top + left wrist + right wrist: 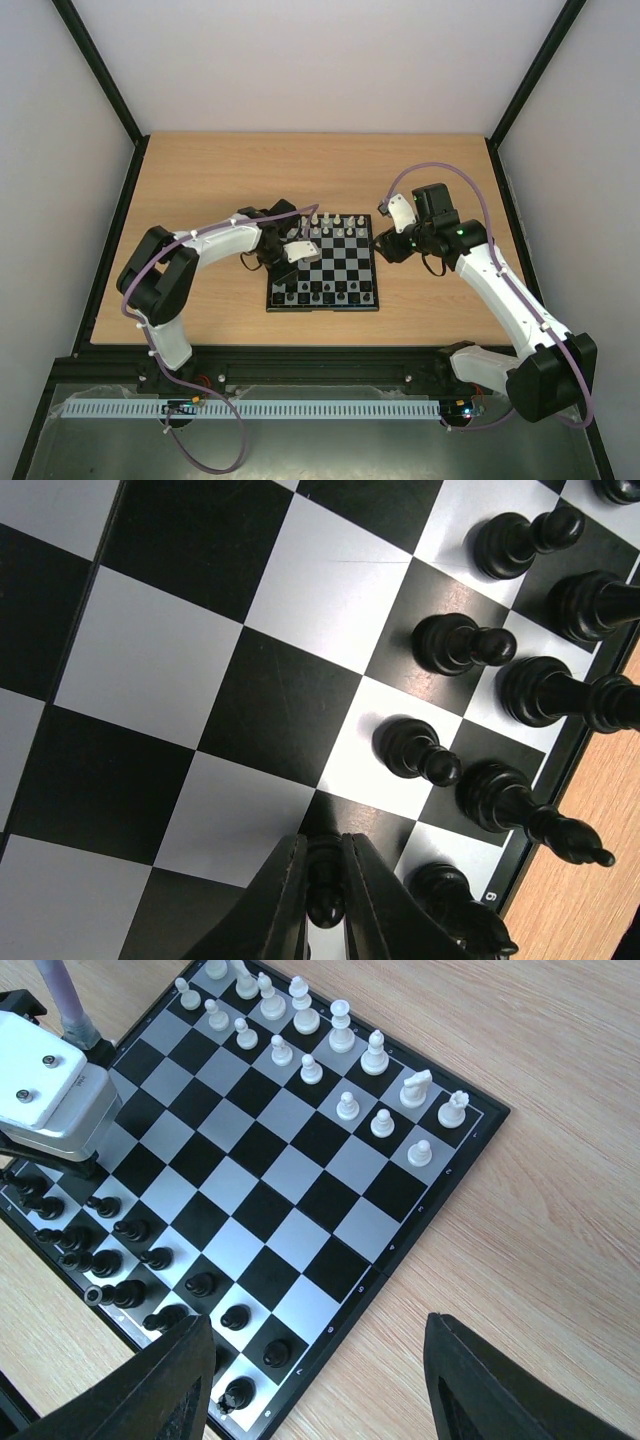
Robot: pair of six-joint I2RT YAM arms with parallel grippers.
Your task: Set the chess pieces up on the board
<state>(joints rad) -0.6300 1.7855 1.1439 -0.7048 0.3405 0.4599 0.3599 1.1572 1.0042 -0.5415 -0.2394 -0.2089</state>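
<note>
The board (345, 262) lies mid-table, with white pieces (330, 222) along its far side and black pieces (325, 293) along its near side. My left gripper (286, 266) hangs over the board's left side, shut on a black pawn (327, 885). In the left wrist view the left gripper (325, 855) holds the pawn just over a black square near the board's rim, beside other black pieces (455, 645). My right gripper (396, 238) is open and empty over the table just right of the board. Its fingers (165, 1385) stand wide apart at the board's corner (300, 1200).
The wooden table (200, 180) is bounded by a black frame and pale walls. The left arm's white wrist body (45, 1085) hangs over the board's left corner in the right wrist view. Bare wood (560, 1210) lies to the right of the board.
</note>
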